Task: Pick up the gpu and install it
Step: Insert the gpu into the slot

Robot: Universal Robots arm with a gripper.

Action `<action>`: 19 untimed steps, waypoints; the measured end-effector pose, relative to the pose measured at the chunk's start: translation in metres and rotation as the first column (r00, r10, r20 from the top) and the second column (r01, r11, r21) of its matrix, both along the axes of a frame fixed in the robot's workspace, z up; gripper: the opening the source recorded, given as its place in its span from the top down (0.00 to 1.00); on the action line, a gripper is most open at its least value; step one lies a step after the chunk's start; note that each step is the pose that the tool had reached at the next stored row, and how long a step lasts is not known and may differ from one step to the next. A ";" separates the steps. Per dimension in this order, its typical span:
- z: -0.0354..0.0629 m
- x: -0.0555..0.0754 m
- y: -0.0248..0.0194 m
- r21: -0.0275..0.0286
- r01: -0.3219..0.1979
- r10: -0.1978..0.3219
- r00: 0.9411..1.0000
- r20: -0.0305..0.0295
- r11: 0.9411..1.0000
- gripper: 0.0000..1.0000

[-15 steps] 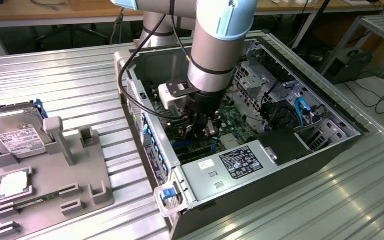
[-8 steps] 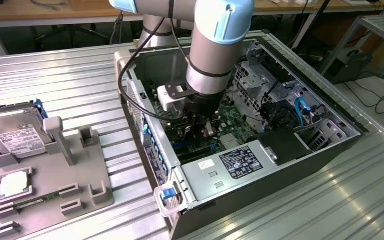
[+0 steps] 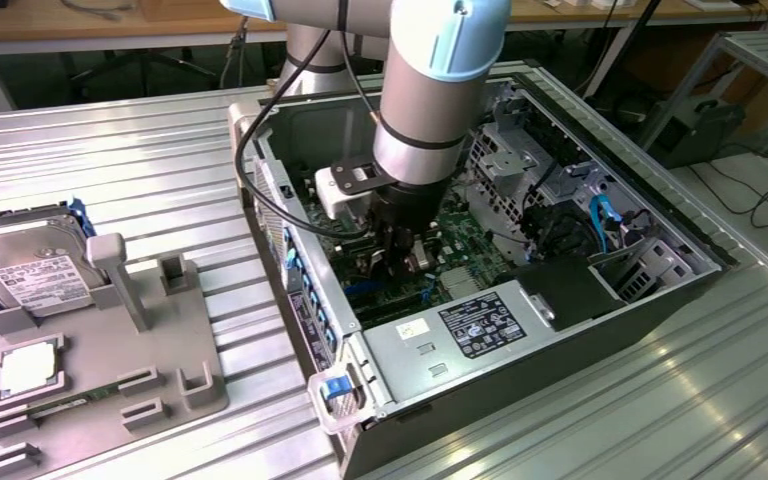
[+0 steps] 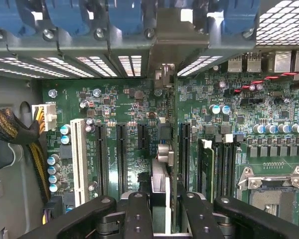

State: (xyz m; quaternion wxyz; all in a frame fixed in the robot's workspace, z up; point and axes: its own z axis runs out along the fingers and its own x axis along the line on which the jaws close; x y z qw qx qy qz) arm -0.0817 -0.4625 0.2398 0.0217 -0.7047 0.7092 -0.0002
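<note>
Inside the open computer case (image 3: 584,130), my gripper (image 3: 404,262) reaches down over the green motherboard (image 4: 124,99). The gpu (image 4: 162,167) shows edge-on in the wrist view, a thin card standing upright between the black fingers (image 4: 139,214). My gripper (image 4: 164,201) is shut on it. The card runs along the black expansion slots (image 4: 122,154), and its silver metal bracket (image 4: 164,37) reaches the row of rear slot openings. Whether its edge sits in a slot I cannot tell.
A white slot (image 4: 79,159), a yellow-black cable bundle (image 4: 10,127) and the bare CPU socket (image 4: 274,191) flank the card. The power supply (image 3: 478,325) fills the case's near end. Outside, a grey fixture (image 3: 157,350) carries a silver hard drive (image 3: 31,270) and a small square CPU chip (image 3: 31,365).
</note>
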 end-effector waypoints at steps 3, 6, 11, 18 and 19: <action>-0.0001 0.000 0.0008 0.000 -0.010 0.010 1.000 0.000 1.000 0.72; -0.0012 0.000 0.0009 0.000 -0.010 0.010 1.000 0.000 1.000 0.72; -0.0091 0.000 0.0008 0.000 -0.010 0.010 1.000 -0.007 1.000 0.72; -0.0116 0.000 0.0008 0.000 -0.010 0.010 1.000 -0.010 1.000 0.72; -0.0115 0.000 0.0009 0.000 -0.010 0.010 1.000 -0.010 1.000 0.72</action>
